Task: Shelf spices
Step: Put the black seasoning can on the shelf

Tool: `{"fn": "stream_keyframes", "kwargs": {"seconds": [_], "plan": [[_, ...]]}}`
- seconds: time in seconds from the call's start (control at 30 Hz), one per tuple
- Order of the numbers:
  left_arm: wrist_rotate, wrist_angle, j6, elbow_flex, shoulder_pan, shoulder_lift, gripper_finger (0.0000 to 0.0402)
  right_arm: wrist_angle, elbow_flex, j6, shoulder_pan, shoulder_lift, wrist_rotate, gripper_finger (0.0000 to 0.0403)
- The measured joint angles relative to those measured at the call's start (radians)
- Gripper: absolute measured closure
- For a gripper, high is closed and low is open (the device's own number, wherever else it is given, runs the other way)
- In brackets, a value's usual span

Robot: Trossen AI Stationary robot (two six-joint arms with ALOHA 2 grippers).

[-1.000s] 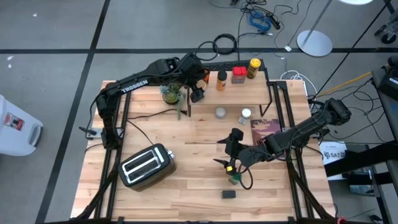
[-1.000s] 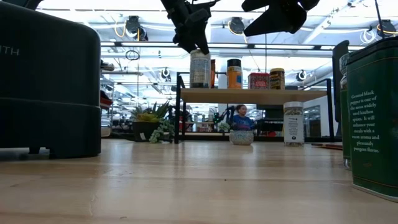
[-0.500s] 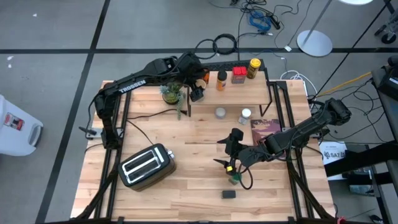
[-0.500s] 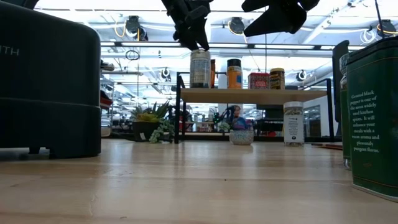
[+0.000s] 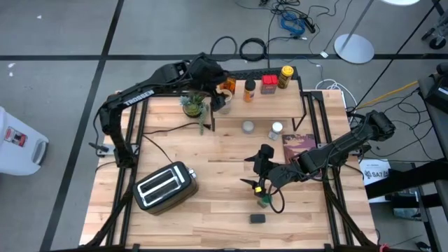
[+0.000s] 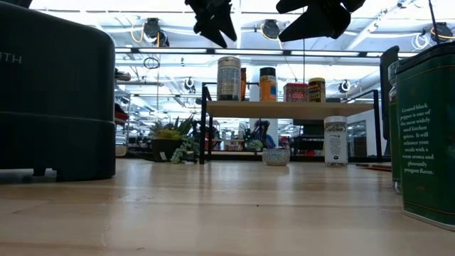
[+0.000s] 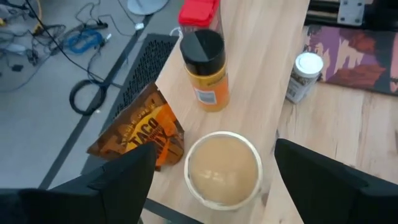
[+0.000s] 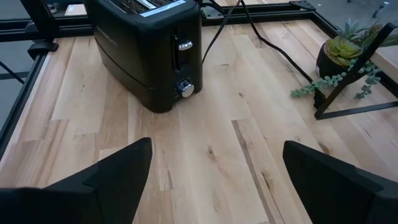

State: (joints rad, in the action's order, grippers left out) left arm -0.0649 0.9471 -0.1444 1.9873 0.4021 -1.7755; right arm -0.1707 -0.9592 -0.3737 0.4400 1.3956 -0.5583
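The shelf (image 5: 280,105) stands at the table's far side. On its top are a white-lidded jar (image 7: 222,168) at the left end, a taco packet (image 7: 140,130), an orange bottle (image 7: 205,71), a red-lidded jar (image 5: 268,85) and a yellow bottle (image 5: 285,77). My left gripper (image 7: 214,152) hangs open above the white-lidded jar, clear of it in the low view (image 6: 213,18). Two jars (image 5: 248,127) (image 5: 276,129) stand on the table before the shelf. My right gripper (image 5: 253,168) waits open over mid-table, near a green tin (image 5: 264,201) and a black tin (image 5: 257,218).
A black toaster (image 5: 164,185) sits near the table's left front, its cord running toward the far side. A potted plant (image 5: 192,105) stands just left of the shelf. A dark mat (image 5: 297,143) lies at the right. Bare wood shows between the toaster and the shelf.
My left gripper has risen off the white-lidded jar at the shelf's left end, staying open. The jar stays upright on the shelf.
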Motion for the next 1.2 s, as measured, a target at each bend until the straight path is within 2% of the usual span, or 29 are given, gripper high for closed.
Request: {"fn": "stream_keyframes", "kwargs": {"seconds": [0.27,0.43,0.6,0.8,1.2], "plan": [[-0.070,0.034,-0.023,0.000,-0.087,0.080,0.0065,-0.004,0.000,0.000,0.002,0.000,0.001,0.0053],[-0.156,0.072,-0.016,0.000,-0.197,0.145,0.0065,-0.007,0.000,0.010,0.007,0.000,0.001,0.0053],[-0.151,0.111,0.035,0.000,-0.324,0.183,0.0065,-0.007,0.000,0.022,0.007,0.000,0.002,0.0053],[-0.160,0.186,0.114,0.000,-0.468,0.189,0.0065,-0.008,0.000,0.034,0.007,0.000,0.008,0.0053],[-0.270,0.239,0.192,-0.003,-0.672,0.177,0.0065,-0.008,0.000,0.046,0.007,0.000,0.040,0.0053]]}}
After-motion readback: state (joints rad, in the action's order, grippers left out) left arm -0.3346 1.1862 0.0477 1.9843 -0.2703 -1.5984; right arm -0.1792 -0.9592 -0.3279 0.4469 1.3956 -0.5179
